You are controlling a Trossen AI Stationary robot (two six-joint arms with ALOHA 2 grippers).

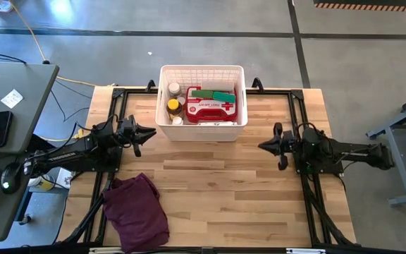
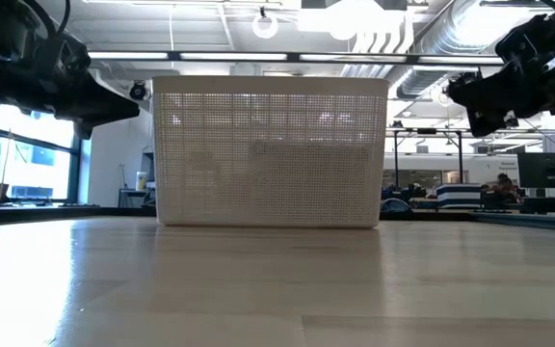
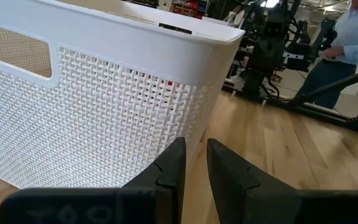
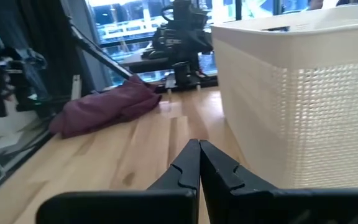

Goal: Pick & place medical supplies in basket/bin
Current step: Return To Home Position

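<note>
While both arms hover over the table, each on its own side, I see no supply left outside the basket. The basket stands at the far middle. Inside it lie the red case, a green roll and small bottles along its left wall. The left gripper is just beside the basket's near left corner, its jaws a narrow gap apart and holding nothing. The right gripper waits near the right side, jaws closed together and empty. I judge the case stiff and light, best taken across its short sides. The bottles look smooth and may slip, so I would pinch them at the body.
</note>
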